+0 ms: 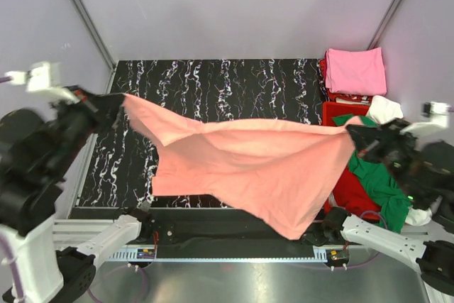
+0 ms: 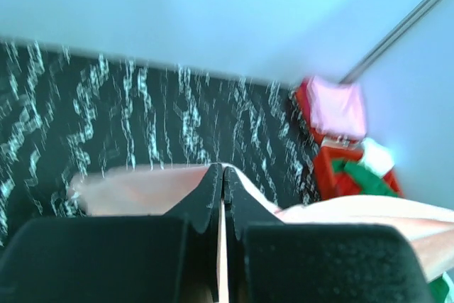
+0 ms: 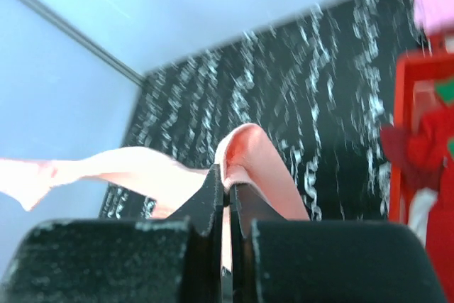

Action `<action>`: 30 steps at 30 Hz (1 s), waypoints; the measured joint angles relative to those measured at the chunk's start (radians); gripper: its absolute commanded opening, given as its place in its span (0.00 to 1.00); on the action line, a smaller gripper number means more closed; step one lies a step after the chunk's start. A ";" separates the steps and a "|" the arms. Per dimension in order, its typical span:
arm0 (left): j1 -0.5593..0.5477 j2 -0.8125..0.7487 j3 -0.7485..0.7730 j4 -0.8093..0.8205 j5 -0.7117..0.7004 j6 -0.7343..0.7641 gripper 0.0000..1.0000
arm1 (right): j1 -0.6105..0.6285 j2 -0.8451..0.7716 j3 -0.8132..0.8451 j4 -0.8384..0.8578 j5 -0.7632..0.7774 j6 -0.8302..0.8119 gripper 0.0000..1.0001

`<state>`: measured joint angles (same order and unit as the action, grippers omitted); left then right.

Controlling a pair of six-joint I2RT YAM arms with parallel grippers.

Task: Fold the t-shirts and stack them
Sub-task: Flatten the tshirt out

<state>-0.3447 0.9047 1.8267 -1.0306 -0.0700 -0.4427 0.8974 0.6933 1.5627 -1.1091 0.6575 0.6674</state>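
The salmon-orange t-shirt (image 1: 248,168) hangs stretched in the air above the black marbled table (image 1: 213,83), held between both arms. My left gripper (image 1: 117,103) is shut on its left end; in the left wrist view the cloth (image 2: 142,189) sits pinched between the closed jaws (image 2: 223,172). My right gripper (image 1: 352,133) is shut on its right end; the right wrist view shows a fold of the cloth (image 3: 259,161) bulging past the closed jaws (image 3: 227,172). The shirt's lower corner droops over the table's near edge.
A red crate (image 1: 332,115) stands at the right with a red shirt (image 1: 355,193), a green shirt (image 1: 379,186) and white cloth (image 1: 384,109) spilling from it. A folded pink shirt (image 1: 355,70) lies at the back right. Grey walls enclose the table.
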 measured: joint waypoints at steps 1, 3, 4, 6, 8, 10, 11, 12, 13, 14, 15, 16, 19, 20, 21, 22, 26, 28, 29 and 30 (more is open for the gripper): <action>0.000 -0.014 0.049 -0.016 -0.006 0.018 0.00 | 0.000 -0.026 0.010 0.018 -0.007 -0.035 0.00; 0.000 -0.043 0.141 -0.035 -0.014 0.063 0.00 | 0.000 -0.071 0.031 0.059 -0.031 -0.119 0.00; -0.001 -0.056 0.177 -0.037 -0.014 0.082 0.00 | 0.000 -0.084 0.039 0.077 -0.043 -0.158 0.00; -0.008 -0.074 0.231 -0.039 -0.017 0.115 0.00 | 0.000 -0.096 0.043 0.116 -0.074 -0.224 0.00; -0.014 -0.080 0.269 -0.038 -0.021 0.141 0.00 | -0.001 -0.097 0.037 0.151 -0.095 -0.281 0.00; -0.019 -0.080 0.291 -0.034 -0.031 0.165 0.00 | -0.001 -0.091 0.024 0.181 -0.098 -0.325 0.00; -0.022 -0.076 0.295 -0.035 -0.044 0.177 0.00 | -0.001 -0.082 0.021 0.192 -0.092 -0.346 0.00; -0.022 -0.064 0.303 -0.038 -0.061 0.186 0.00 | -0.001 -0.066 0.020 0.204 -0.077 -0.365 0.00; -0.022 -0.049 0.313 -0.038 -0.076 0.192 0.00 | -0.001 -0.033 0.020 0.223 -0.049 -0.389 0.00; -0.023 -0.013 0.337 -0.047 -0.103 0.198 0.00 | -0.001 0.001 0.021 0.243 -0.019 -0.406 0.00; -0.023 0.032 0.370 -0.053 -0.130 0.203 0.00 | -0.002 0.053 0.021 0.269 0.026 -0.426 0.00; -0.023 0.073 0.393 -0.053 -0.153 0.206 0.00 | -0.002 0.109 0.023 0.292 0.067 -0.443 0.00; 0.019 0.279 0.482 -0.054 -0.190 0.208 0.00 | -0.140 0.380 0.086 0.333 0.071 -0.476 0.00; 0.075 0.402 0.514 -0.050 -0.160 0.201 0.00 | -0.214 0.494 0.122 0.356 0.031 -0.473 0.00; 0.113 0.439 0.522 -0.042 -0.154 0.199 0.00 | -0.290 0.577 0.150 0.375 -0.004 -0.471 0.00; 0.155 0.535 0.542 -0.040 -0.124 0.185 0.00 | -0.369 0.716 0.202 0.370 -0.067 -0.454 0.00; 0.307 1.036 0.719 -0.007 0.011 0.113 0.66 | -0.577 1.352 0.687 0.250 -0.232 -0.396 0.78; 0.352 1.288 0.756 0.029 0.099 0.072 0.78 | -0.621 1.679 1.032 0.150 -0.281 -0.373 0.99; 0.363 1.381 0.732 0.026 0.123 0.060 0.81 | -0.631 1.797 1.169 0.091 -0.293 -0.373 1.00; 0.372 1.444 0.674 0.021 0.133 0.055 0.93 | -0.639 1.918 1.302 0.035 -0.309 -0.367 1.00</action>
<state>0.0273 2.3486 2.5008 -1.0100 0.0631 -0.3882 0.2581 2.6110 2.8647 -1.0737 0.3485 0.3008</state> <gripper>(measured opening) 0.780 0.975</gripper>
